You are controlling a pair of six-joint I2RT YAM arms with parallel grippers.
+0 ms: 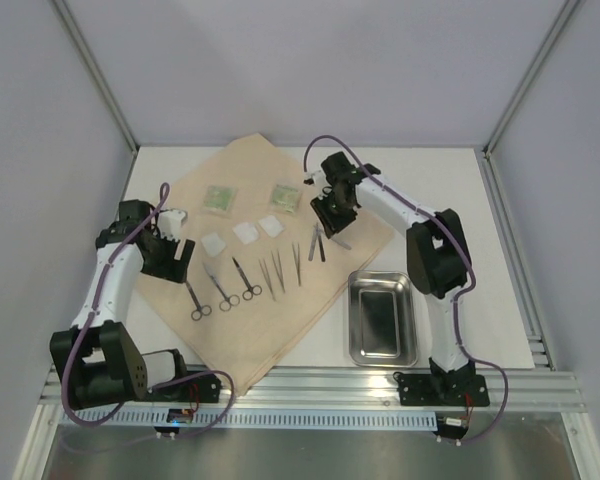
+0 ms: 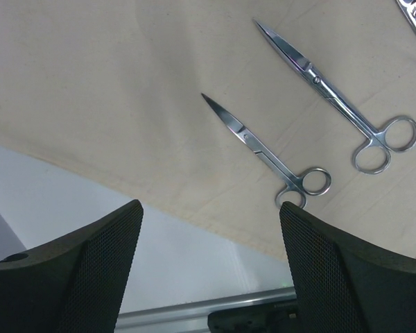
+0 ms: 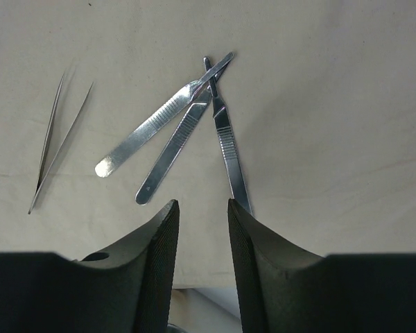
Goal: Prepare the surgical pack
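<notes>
Here, left end effector (spread wide) overhangs the cloth edge.

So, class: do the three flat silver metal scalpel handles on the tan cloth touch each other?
Touching. The right wrist view shows the scalpel handles crossing and overlapping at their narrow ends, fanned apart at the wide ends on the tan cloth.

Your left gripper has black fingers with a fine mesh pattern. Ahead of it, the scissors are bright silver on the plain tan cloth sheet. Your right gripper is black and finely ribbed. The silver scalpel handles ahead of it have ridged grips. Left of it the packets are green and the pads white. The tray is shiny steel and the counter white.
</notes>
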